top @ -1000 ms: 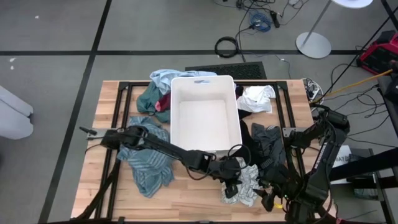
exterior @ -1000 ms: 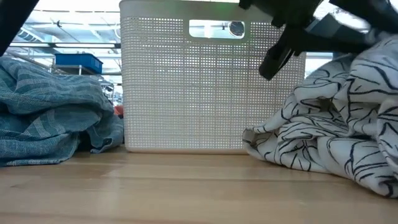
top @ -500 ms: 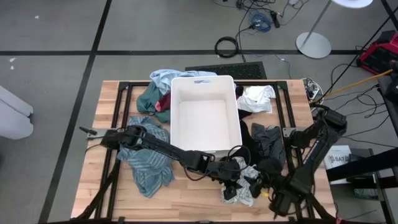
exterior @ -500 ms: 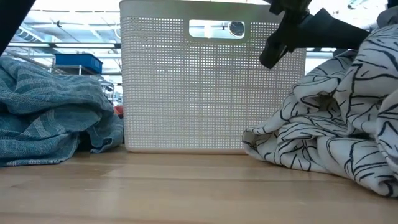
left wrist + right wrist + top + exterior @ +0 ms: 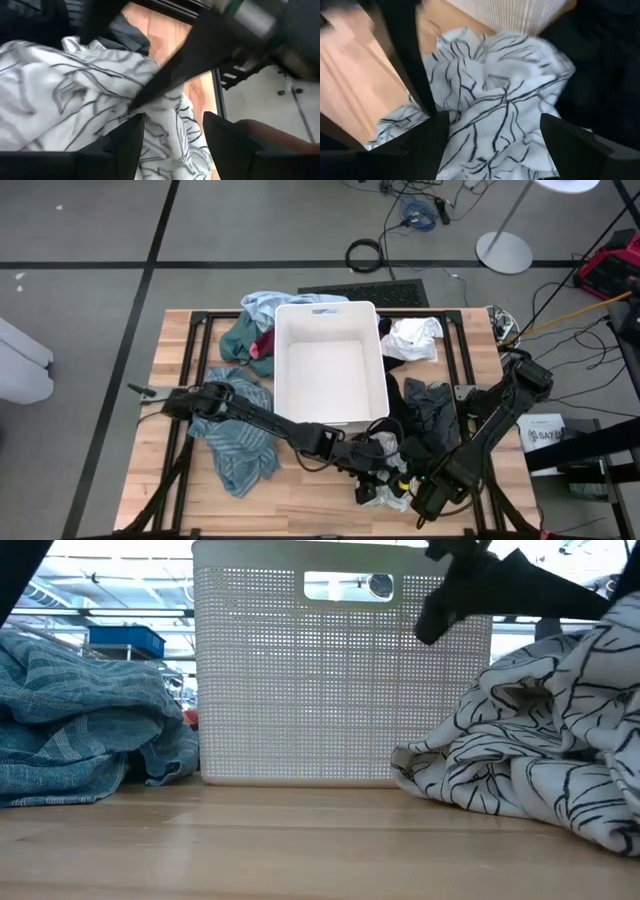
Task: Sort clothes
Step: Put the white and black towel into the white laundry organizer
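A: High view?
B: My left gripper [image 5: 385, 470] and right gripper [image 5: 418, 485] both sit over the white black-lined garment [image 5: 385, 495] at the table's [image 5: 310, 500] 5 o'clock corner, just off the near edge of the white bin [image 5: 330, 370]. Teal striped garment [image 5: 238, 442] at 8 o'clock. More clothes at 11 and 2 o'clock of the bin. Can't tell finger gap from here.
A: Low view?
B: Garment [image 5: 530, 750] heaped at 3 o'clock of the bin [image 5: 330, 670], touching the tabletop. Teal one [image 5: 85, 720] at 9 o'clock. A dark arm crosses above the heap.
A: Left wrist?
B: My fingers [image 5: 127, 145] are spread, fabric [image 5: 75, 105] lying between and beyond them, nothing pinched. The other arm crosses over it.
A: Right wrist?
B: Fingers [image 5: 430, 145] wide apart, garment [image 5: 495, 110] in the gap, not clamped.
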